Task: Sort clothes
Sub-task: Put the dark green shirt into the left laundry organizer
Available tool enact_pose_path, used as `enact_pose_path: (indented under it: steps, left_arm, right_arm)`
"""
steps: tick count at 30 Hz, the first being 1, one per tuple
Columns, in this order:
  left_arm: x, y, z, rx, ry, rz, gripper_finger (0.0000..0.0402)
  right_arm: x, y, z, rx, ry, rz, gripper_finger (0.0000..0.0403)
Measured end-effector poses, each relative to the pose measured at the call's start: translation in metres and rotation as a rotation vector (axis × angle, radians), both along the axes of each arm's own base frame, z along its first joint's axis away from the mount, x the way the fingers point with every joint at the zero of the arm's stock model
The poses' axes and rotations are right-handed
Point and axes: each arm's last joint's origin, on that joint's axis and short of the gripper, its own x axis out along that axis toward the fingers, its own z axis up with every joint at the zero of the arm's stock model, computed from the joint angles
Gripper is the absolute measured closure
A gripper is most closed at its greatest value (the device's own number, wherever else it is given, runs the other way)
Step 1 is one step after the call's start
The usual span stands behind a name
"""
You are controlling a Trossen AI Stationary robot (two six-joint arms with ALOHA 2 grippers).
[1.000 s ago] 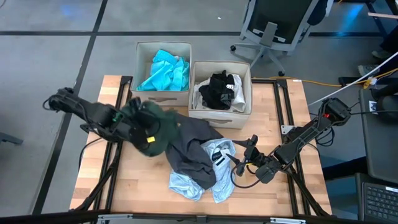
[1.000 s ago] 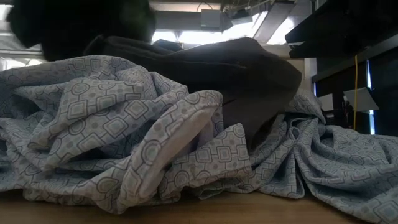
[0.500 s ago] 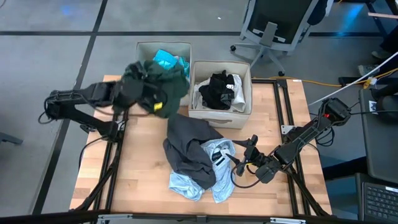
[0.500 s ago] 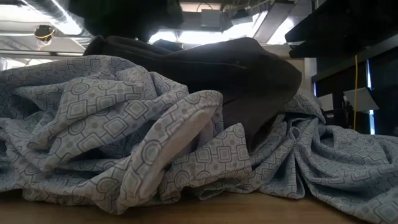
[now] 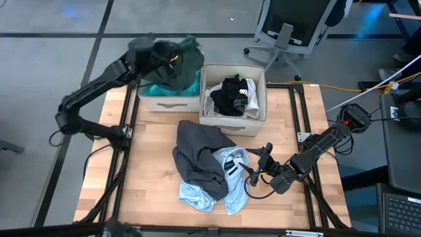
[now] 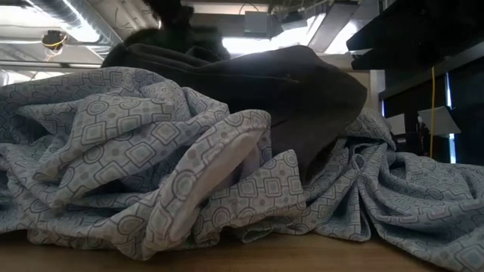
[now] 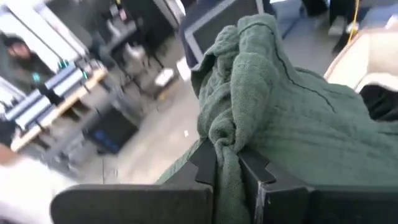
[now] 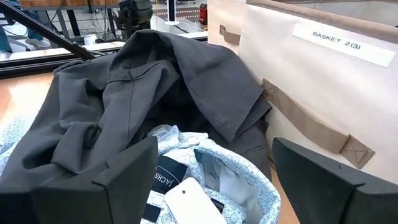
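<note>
My left gripper is shut on a dark green garment held over the left beige box, where turquoise cloth shows under it. A dark grey garment lies on a pale blue-grey patterned shirt at the table's middle. The right box holds black and white clothes. My right gripper is open and empty, hovering beside the patterned shirt, facing the dark grey garment. My left gripper pinches a bunched fold of the dark green garment between its two fingers. The cloth is lifted clear of the table and spreads beyond the fingers over the left box. How many layers are in the pinch, I cannot tell.
The two beige boxes stand side by side at the table's far edge. An office chair stands on the floor beyond them. Bare wood shows at the table's near left. In the low view the patterned shirt fills the foreground.
My left gripper has swung from the table's left side toward the far edge and risen, carrying the dark green garment off the dark grey one, clear of the table, to above the left box. The dark grey and patterned garments have stayed in place.
</note>
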Motion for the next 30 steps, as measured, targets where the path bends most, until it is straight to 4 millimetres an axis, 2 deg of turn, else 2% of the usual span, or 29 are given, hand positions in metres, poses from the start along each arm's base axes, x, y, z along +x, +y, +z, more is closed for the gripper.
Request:
enact_pose_path:
  steps: [5, 10, 15, 19, 23, 30]
  left_arm:
    - [0.009, 0.043, -0.041, -0.142, 0.129, 0.088, 0.0387]
    - [0.015, 0.076, -0.107, -0.314, 0.265, 0.169, 0.0387]
    - [0.015, 0.094, -0.178, -0.436, 0.3, 0.208, 0.0387]
    - [0.016, 0.1, -0.219, -0.5, 0.327, 0.211, 0.0387]
    - [0.019, 0.104, -0.241, -0.537, 0.356, 0.217, 0.038]
    - [0.018, 0.103, -0.234, -0.528, 0.31, 0.228, 0.0343]
  right_arm:
    - [0.0, 0.0, 0.0, 0.0, 0.0, 0.0, 0.0087]
    - [0.0, 0.0, 0.0, -0.002, 0.002, 0.0, 0.0087]
    - [0.0, 0.0, 0.0, -0.002, 0.003, 0.0, 0.0087]
    - [0.0, 0.0, 0.0, -0.002, 0.003, 0.0, 0.0087]
    - [0.0, 0.0, 0.0, -0.002, 0.003, 0.0, 0.0087]
    - [0.0, 0.0, 0.0, -0.003, 0.003, 0.0, 0.0087]
